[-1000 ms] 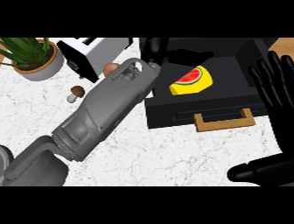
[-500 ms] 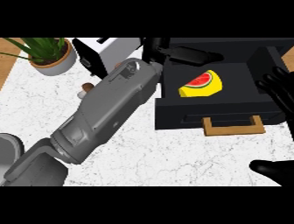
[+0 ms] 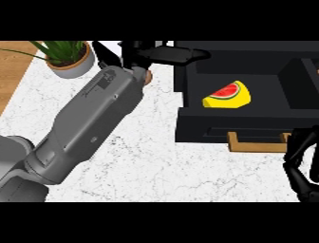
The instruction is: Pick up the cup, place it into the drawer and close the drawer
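Observation:
The black drawer (image 3: 190,128) stands open at the right, its wooden handle (image 3: 257,141) facing me. Inside it lies a yellow cup (image 3: 228,96) with a red watermelon print, on its side and free of both hands. My left forearm crosses the counter from the lower left. My left hand (image 3: 152,53) is at the drawer's back left corner, only its thumb (image 3: 187,54) stretched out over the drawer's edge, and holding nothing. My right hand (image 3: 311,161) is at the lower right, just beside the handle's right end, fingers loosely bent and holding nothing.
A potted plant (image 3: 68,59) stands at the back left on the white marble counter (image 3: 162,166). A white appliance (image 3: 108,50) shows partly behind my left wrist, with a small brown object (image 3: 149,77) beside the wrist. Wooden floor lies beyond the counter's left edge.
The drawer and plant now show further right in the view. My right hand has come down from the right edge to beside the drawer's handle. My left hand has moved left, mostly clear of the drawer's back corner.

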Tool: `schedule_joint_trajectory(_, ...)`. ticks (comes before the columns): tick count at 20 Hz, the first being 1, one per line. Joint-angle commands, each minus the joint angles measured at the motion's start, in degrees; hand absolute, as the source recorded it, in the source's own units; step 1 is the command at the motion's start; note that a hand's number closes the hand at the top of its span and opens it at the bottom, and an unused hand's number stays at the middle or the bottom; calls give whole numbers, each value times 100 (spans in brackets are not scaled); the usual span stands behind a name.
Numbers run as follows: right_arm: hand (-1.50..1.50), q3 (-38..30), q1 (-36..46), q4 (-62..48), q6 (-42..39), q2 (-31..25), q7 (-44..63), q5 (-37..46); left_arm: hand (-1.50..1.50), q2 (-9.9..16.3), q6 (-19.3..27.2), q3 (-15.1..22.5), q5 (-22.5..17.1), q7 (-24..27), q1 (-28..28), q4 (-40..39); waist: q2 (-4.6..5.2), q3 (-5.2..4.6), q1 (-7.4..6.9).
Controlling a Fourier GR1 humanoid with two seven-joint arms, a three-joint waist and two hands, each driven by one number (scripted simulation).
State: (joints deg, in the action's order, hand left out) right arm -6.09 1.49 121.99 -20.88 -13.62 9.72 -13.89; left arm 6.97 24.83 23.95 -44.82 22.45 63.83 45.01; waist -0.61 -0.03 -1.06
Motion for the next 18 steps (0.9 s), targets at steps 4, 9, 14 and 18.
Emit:
schedule_joint_trajectory(4, 150, 118, -55, -198, -257, -306, -148, 826, -150, 967, 0, -18, -16, -396, -1523, 1736, -1, 1, -125)
schedule_joint_trajectory(9, 150, 447, -179, -327, -176, -112, -203, 1298, -150, 1418, -123, -127, -15, -379, -2868, 2817, 26, 3, -26)
schedule_joint_trajectory(14, 150, 879, -65, -657, 4, -159, -624, 2534, -150, 2027, -501, -418, -259, -556, -3868, 3865, 27, 3, -87)
schedule_joint_trajectory(18, 150, 1256, 195, -994, -158, -774, -1118, 3646, -150, 2167, -855, -638, -326, -332, -4142, 3834, 45, 1, -105)
